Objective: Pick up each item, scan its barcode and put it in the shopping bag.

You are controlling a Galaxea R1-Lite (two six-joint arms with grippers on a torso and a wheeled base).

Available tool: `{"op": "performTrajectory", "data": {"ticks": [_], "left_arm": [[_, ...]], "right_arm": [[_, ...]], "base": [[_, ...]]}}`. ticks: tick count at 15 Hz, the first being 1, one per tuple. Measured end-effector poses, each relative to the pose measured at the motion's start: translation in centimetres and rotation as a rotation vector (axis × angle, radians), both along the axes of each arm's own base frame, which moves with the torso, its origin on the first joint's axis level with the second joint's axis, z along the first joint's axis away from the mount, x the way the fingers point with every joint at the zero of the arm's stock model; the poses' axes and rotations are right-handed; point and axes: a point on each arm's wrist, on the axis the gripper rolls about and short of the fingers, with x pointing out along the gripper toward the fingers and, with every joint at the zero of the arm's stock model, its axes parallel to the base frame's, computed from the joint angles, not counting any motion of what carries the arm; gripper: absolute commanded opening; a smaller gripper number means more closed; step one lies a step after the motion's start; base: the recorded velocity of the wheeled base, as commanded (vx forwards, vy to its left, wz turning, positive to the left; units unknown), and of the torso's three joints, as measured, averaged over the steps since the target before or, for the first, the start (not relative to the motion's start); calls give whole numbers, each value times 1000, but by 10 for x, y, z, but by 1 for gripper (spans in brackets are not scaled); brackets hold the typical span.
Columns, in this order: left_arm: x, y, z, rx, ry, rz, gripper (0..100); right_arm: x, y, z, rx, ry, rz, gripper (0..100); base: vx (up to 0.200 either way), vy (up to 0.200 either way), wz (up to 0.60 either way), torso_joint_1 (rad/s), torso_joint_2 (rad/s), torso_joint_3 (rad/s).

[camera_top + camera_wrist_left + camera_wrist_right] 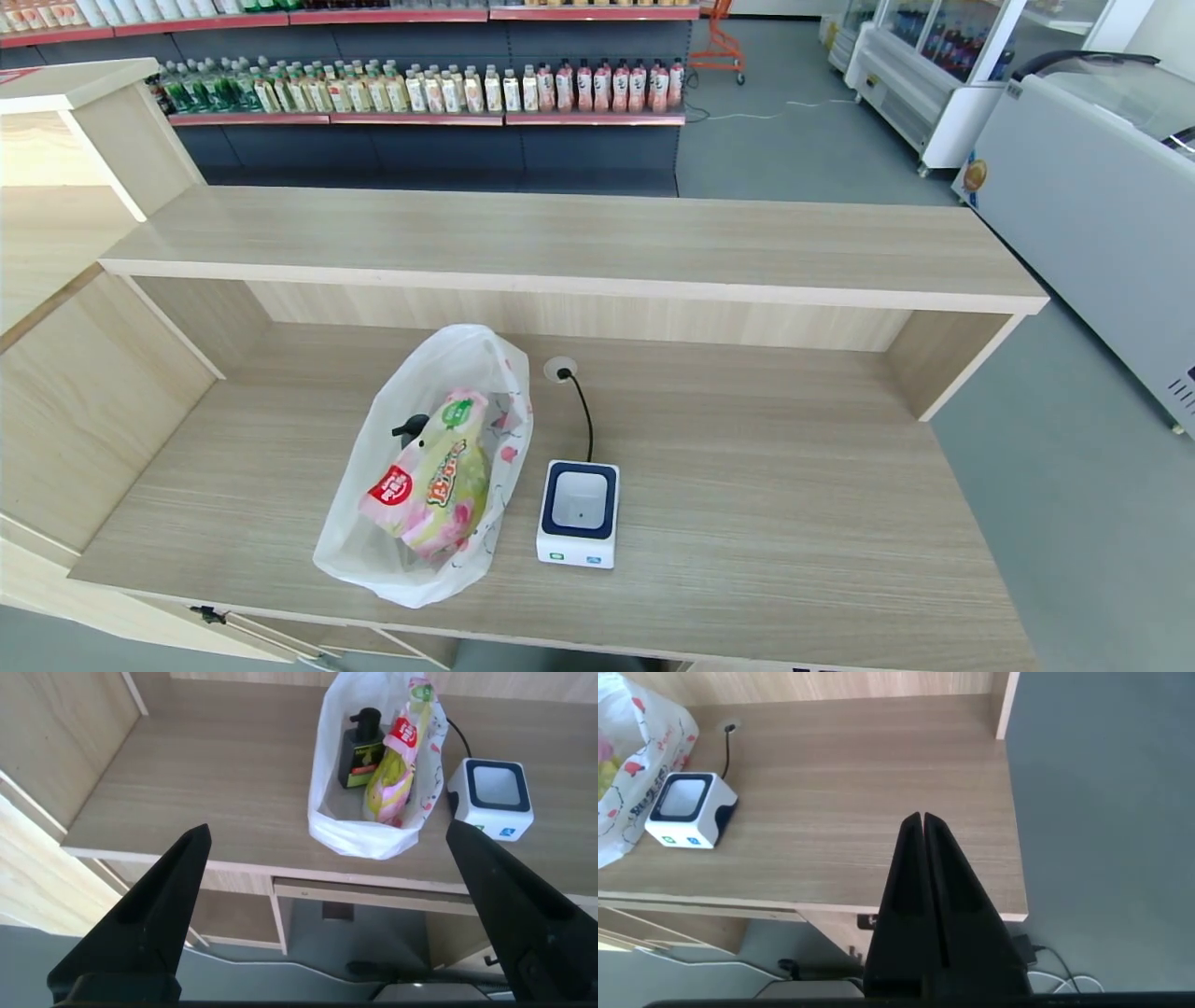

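The left gripper (329,833) hangs out past the counter's (215,793) front edge, fingers spread wide and holding nothing. The shopping bag (360,838) stands just ahead of it, with a snack pack (397,761) and a black pump bottle (358,751) inside. The right gripper (922,821), fingers pressed together and empty, faces bare wood; the scanner (687,810) sits ahead, toward the bag.

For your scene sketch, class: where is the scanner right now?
In the head view the scanner sits on the counter, just right of the bag, near the front edge.
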Motion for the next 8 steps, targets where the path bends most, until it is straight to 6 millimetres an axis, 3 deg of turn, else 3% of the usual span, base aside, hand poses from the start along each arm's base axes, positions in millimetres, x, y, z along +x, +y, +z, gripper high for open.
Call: {"op": "performTrajectory", "data": {"ticks": [8], "left_arm": [[0,0,0,0,0,0,100]], "right_arm": [[0,0,0,0,0,0,0]], "base": [[0,0,0,0,0,0]]}}
